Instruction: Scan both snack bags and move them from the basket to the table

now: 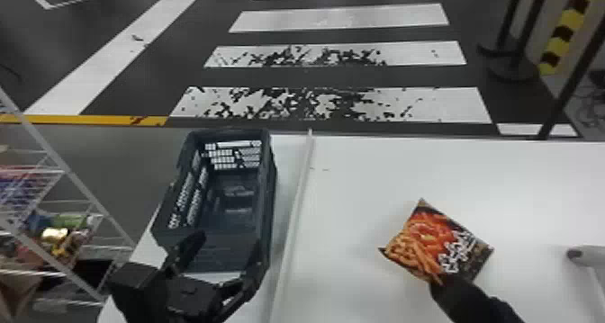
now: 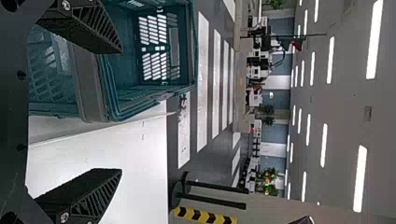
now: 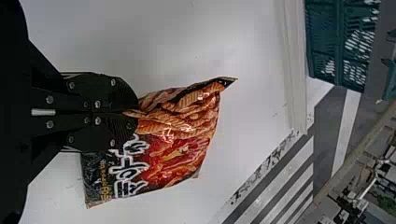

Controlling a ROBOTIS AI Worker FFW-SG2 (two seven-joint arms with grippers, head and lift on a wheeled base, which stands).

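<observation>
One snack bag (image 1: 434, 243): the right gripper (image 1: 440, 282) is gripping it by an edge, the bag extending ahead of the fingertips, over the white table (image 1: 351, 254); table contact unclear. Left gripper (image 1: 227, 260) is gaping, holding nothing, with the basket (image 1: 268, 196) sitting ahead of it.

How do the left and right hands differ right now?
The left hand is open and empty; the right hand is shut on the snack bag. The left hand is at the basket's near end; the right hand is off to the basket's right. Both have black fingers.
</observation>
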